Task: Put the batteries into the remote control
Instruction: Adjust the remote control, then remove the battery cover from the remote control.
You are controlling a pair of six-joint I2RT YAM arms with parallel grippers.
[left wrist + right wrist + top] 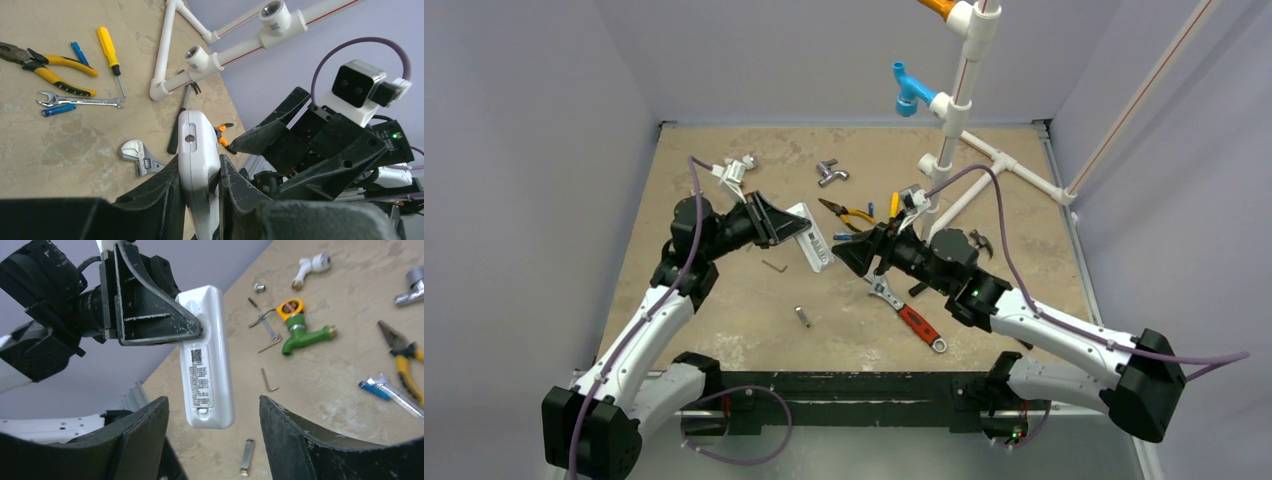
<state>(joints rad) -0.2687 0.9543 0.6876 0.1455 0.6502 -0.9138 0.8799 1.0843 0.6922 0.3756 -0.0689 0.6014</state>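
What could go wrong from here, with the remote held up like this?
The left fingers pinch the remote near one end only, off the table. A push on its back from the open right fingers could twist it or knock it loose. One of the batteries lies right beside a thin wrench, so picking it up may snag the wrench too.
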